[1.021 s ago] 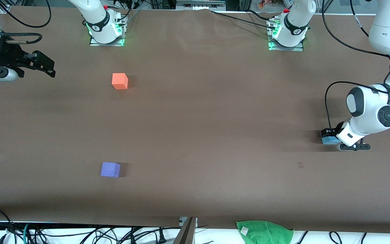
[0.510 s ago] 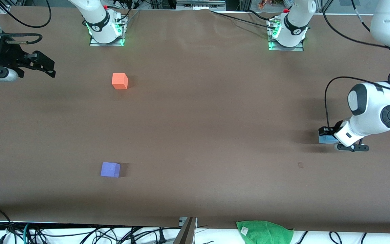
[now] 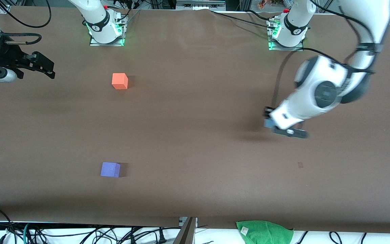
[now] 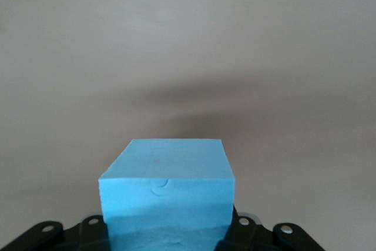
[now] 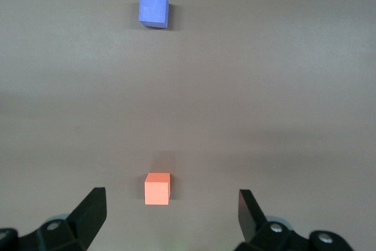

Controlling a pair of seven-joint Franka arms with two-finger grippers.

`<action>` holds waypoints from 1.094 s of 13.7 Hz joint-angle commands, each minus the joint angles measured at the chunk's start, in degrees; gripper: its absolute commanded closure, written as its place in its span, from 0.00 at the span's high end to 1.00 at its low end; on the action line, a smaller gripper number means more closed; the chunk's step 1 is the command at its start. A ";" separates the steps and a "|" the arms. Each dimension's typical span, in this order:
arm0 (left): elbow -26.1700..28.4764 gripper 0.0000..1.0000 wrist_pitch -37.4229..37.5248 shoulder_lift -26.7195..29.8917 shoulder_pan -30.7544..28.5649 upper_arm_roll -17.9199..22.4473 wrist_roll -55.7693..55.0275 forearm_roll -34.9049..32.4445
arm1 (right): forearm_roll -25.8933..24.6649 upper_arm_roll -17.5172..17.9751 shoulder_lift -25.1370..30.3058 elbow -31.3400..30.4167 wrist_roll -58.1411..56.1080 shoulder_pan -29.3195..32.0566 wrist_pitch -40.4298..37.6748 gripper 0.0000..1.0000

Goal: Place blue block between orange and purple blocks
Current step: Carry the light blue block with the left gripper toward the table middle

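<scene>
A: Left gripper (image 3: 268,122) — status?

B: Clamped on the blue block (image 4: 166,195). Up in the air over bare bench (image 3: 195,135) toward the left arm's end. In the front view only a sliver of blue shows at the wrist's edge (image 3: 267,123); the arm looks smeared there. The left wrist view shows the block filling the gap between the 2 fingers, top face level, a soft shadow on the brown surface below it.

A: Going near to far from the front camera, what lies on the bench?

B: Green cloth (image 3: 264,231) at the nearest edge, toward the left arm's end. Then the purple block (image 3: 110,169), resting flat, toward the right arm's end. Farther still, the orange block (image 3: 120,81), roughly in line with the purple one, well apart from it. Nothing between the 2.

A: And the right gripper (image 3: 47,67)?

B: Waits at the right arm's end, raised, fingers spread wide, holding nothing. Its wrist view shows both fingers (image 5: 89,210) apart, with the orange block (image 5: 157,188) and purple block (image 5: 154,10) between them in the picture.
</scene>
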State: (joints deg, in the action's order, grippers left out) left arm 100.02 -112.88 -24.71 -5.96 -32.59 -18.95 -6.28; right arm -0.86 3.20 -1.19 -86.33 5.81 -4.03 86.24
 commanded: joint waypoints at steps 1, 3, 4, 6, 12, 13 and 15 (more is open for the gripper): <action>-10.35 0.25 1.26 -11.65 11.00 1.21 -7.48 -0.93 | 0.07 0.13 -0.30 0.81 -0.89 0.34 0.06 0.99; -14.13 0.26 -1.27 -16.31 18.92 5.59 -16.35 -1.01 | -0.02 0.13 -0.30 0.81 -1.06 0.42 -0.02 0.99; -14.67 0.26 -4.16 -18.42 22.62 7.26 -18.47 -1.36 | -0.02 0.13 -0.39 0.81 -0.80 0.34 0.24 0.99; -14.59 0.27 -10.31 -21.24 30.26 12.88 -23.30 -2.33 | -0.46 0.13 -0.39 0.81 -0.54 0.25 1.38 0.99; -14.85 1.00 -13.42 -22.14 33.91 15.98 -28.96 -2.33 | -0.46 0.05 -2.31 0.81 -0.62 0.51 3.65 1.00; -14.85 1.00 -13.33 -21.70 33.64 15.98 -28.87 -2.42 | -0.46 0.05 -3.98 0.81 -1.41 0.51 4.36 0.99; -14.85 1.00 -12.11 -19.17 32.68 15.55 -29.04 -2.16 | -0.02 -0.04 -4.17 0.81 -0.28 0.51 4.02 0.99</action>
State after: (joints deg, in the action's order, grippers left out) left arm 85.42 -126.88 -46.62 27.39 -16.71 -46.91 -7.23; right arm -0.88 3.02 -4.41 -86.39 5.75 -3.97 90.34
